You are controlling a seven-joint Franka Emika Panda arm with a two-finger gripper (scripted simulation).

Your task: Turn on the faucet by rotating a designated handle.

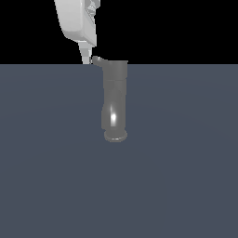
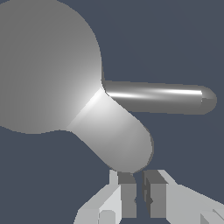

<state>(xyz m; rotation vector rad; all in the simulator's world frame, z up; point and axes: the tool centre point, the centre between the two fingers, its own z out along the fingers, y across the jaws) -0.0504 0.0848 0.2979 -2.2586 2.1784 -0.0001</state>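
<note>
The faucet (image 1: 115,97) is a dull grey upright column on a round base flange, with a white glint low on its body. Its handle (image 1: 98,60) is a short grey lever sticking out from the top cap toward the exterior view's left. My white gripper (image 1: 86,58) hangs just beyond the handle's tip, on that same side and at the same height. From the wrist view, the faucet's round cap (image 2: 43,65) fills the upper left of the frame. The handle (image 2: 116,138) reaches toward my gripper (image 2: 140,197) and ends just short of the fingertips. The fingers stand almost together with nothing between them.
A thinner grey rod (image 2: 157,96) with a bright glint also leaves the faucet body, at an angle to the handle. The faucet stands on a flat dark blue-grey surface (image 1: 186,176).
</note>
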